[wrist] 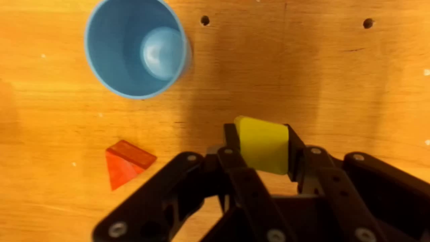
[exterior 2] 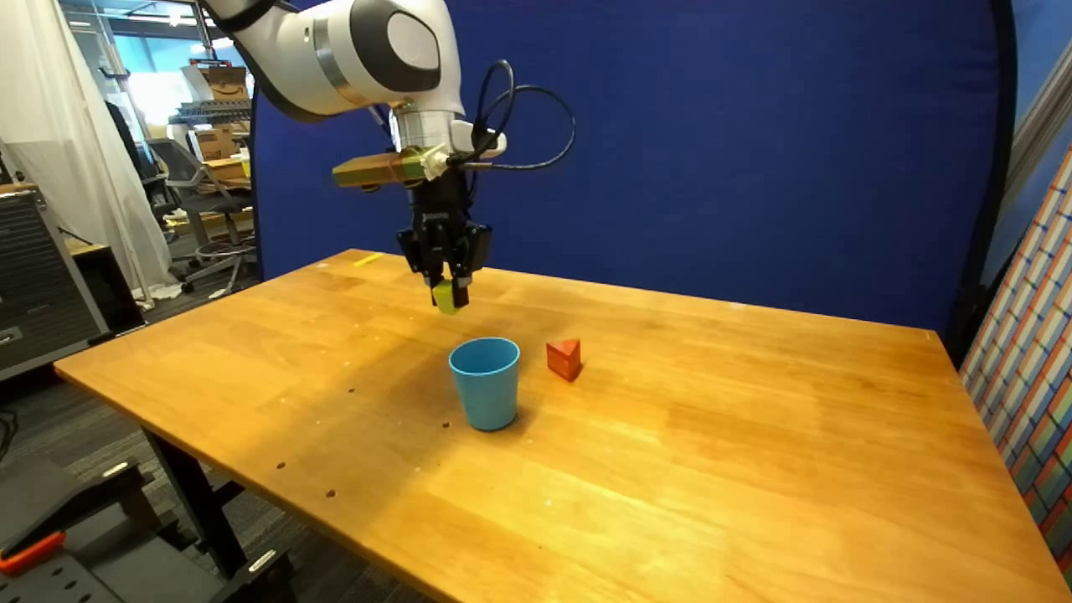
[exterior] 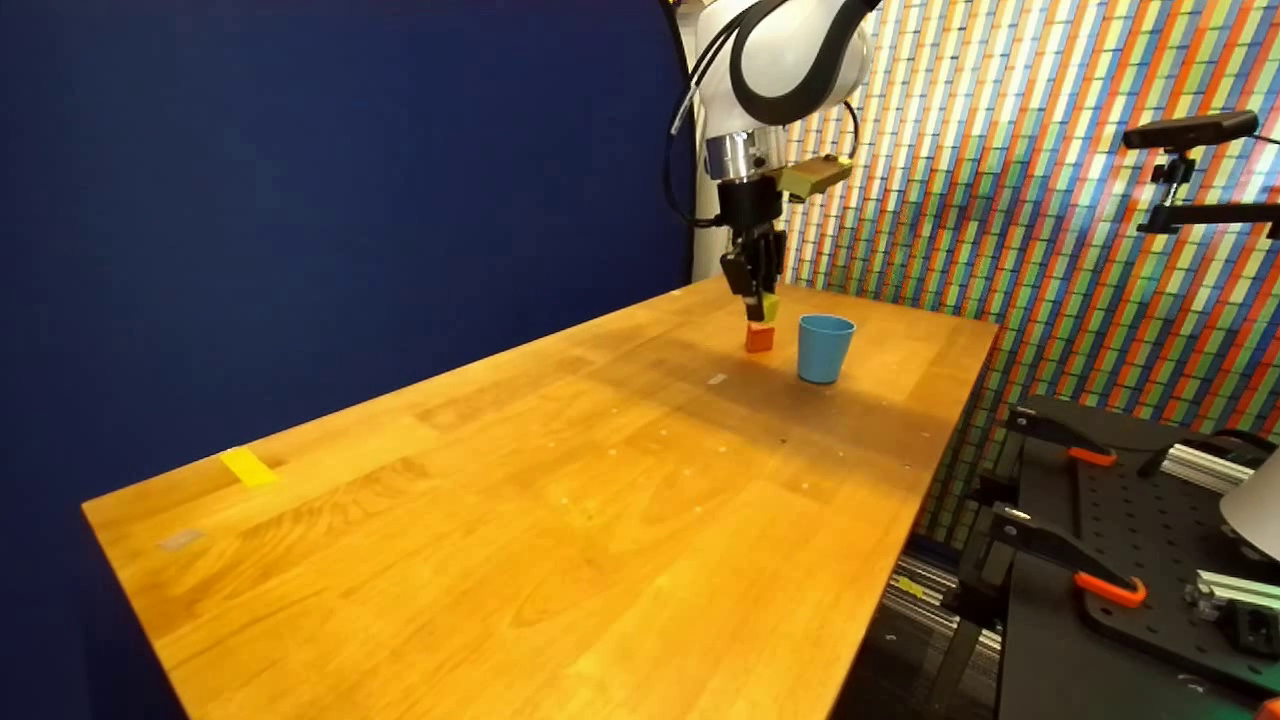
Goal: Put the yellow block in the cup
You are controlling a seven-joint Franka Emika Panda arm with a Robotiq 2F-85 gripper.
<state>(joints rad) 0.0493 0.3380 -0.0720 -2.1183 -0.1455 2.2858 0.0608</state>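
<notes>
The yellow block [wrist: 265, 148] is held between the two fingers of my gripper [wrist: 263, 144] in the wrist view. In both exterior views the gripper [exterior 2: 450, 289] holds the yellow block [exterior 2: 444, 296] above the table; the block [exterior: 770, 308] also shows below the fingers in an exterior view. The light-blue cup [exterior 2: 489, 398] stands upright on the table, off to the side of the gripper and lower than it. The cup [wrist: 131, 50] is at the upper left in the wrist view, and its visible inside holds nothing. The cup [exterior: 824, 350] appears right of the gripper in an exterior view.
A small red triangular block [exterior 2: 564, 358] lies on the wooden table [exterior 2: 754, 469] near the cup. It also shows in the wrist view [wrist: 127, 163] at the lower left. A flat yellow tape patch [exterior: 248, 466] is at the table's edge. A blue backdrop [exterior: 350, 200] stands along the table.
</notes>
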